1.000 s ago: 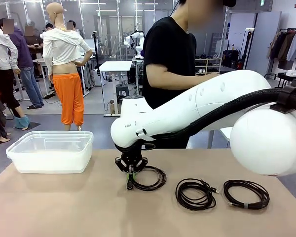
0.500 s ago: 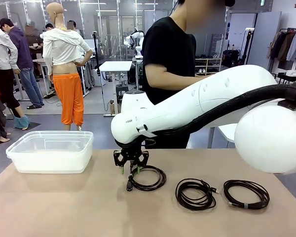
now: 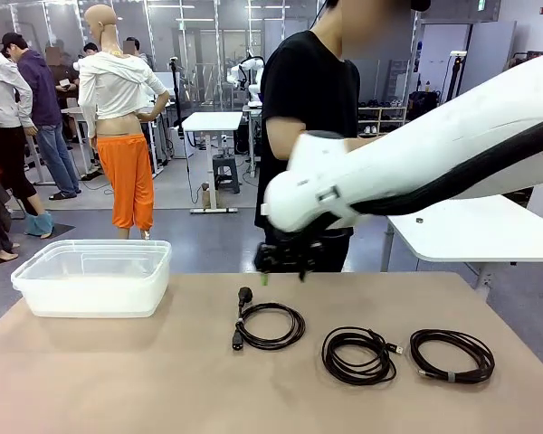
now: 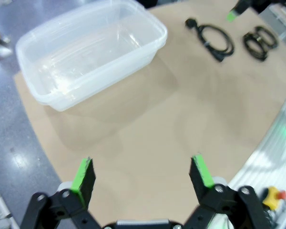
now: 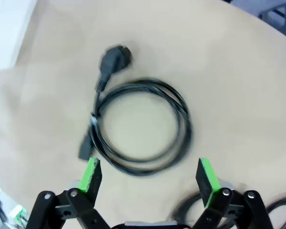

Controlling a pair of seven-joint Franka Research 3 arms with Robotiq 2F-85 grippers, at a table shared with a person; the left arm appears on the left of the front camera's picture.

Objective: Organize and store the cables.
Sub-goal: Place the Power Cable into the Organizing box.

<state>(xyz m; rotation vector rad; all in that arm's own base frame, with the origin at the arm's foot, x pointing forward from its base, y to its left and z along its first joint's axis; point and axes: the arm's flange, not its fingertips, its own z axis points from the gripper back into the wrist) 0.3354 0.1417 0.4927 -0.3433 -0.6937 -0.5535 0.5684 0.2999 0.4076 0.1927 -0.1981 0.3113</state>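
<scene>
Three black cables lie coiled in a row on the tan table (image 3: 118,380). The left coil (image 3: 298,325) has a chunky plug (image 3: 245,295); the middle coil (image 3: 330,357) and the right coil (image 3: 416,353) lie beside it. My right gripper (image 3: 283,262) hangs blurred above the table's far edge, open and holding nothing. Its wrist view looks straight down on the plug coil (image 5: 185,124), with the green-padded right gripper (image 5: 150,174) spread wide over it. My left gripper (image 4: 142,171) is open high over the table, facing the bare table.
A clear plastic bin (image 3: 92,303) stands at the table's left; its rim (image 4: 158,40) shows in the left wrist view. A person in a black shirt (image 3: 308,99) stands at the far side behind the right arm. A white side table (image 3: 471,231) is at the right.
My right gripper has opened, let go of the plug coil and risen up and to the right. The coil now lies free on the table with its plug pointing away.
</scene>
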